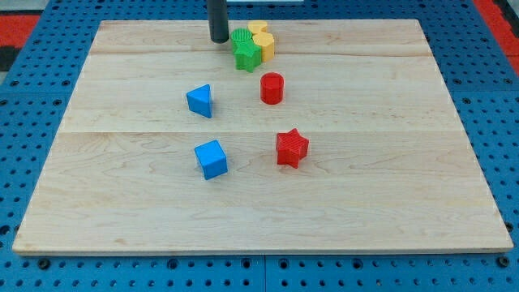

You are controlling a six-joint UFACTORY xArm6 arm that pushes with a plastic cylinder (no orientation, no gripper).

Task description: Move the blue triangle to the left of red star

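with no claw fitted, only a bare rod, my tip (pixel 219 39) is seen at twelve o'clock of the blue triangle (pixel 200 100), which should be pushed squarely toward five o'clock, past the blue cube (pixel 212 159), to nine o'clock of the red star (pixel 292 148); no writing is seen.

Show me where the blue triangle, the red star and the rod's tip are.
blue triangle (pixel 199 100), camera view, centre of its top face.
red star (pixel 292 147), camera view, middle of its top.
my tip (pixel 219 39), camera view, rod's very bottom end.
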